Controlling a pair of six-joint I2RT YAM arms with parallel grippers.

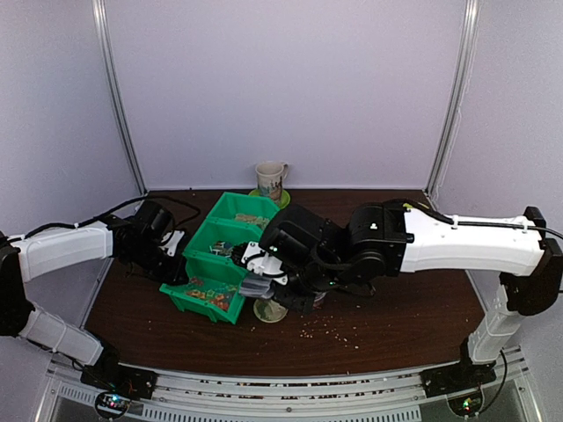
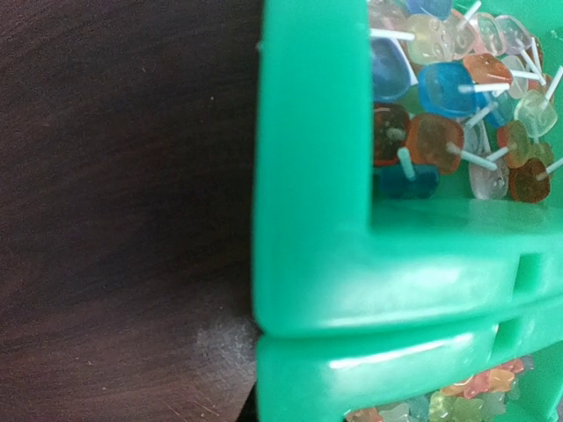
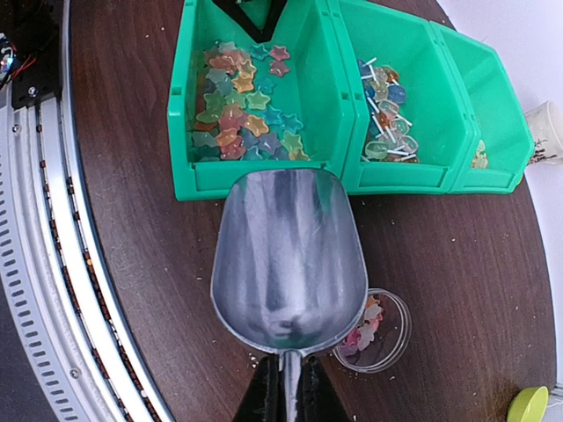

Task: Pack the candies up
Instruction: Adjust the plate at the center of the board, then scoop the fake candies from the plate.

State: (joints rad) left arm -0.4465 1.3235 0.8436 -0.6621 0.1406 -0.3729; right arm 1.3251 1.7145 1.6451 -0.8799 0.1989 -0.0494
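Right wrist, right pincer (image 3: 283,394) clamping scoop (image 3: 286,255) (empty) over jar (image 3: 405,318) of candies (image 3: 366,331), left pincer (image 1: 179,257) closed.

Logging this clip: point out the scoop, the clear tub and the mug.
scoop (image 3: 286,255), right wrist view, bowl centre.
clear tub (image 3: 396,323), right wrist view, bare floor.
mug (image 1: 271,180), top view, its side.

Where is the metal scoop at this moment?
In the right wrist view, the right gripper holds the metal scoop between the green bin of star candies and the small clear cup.
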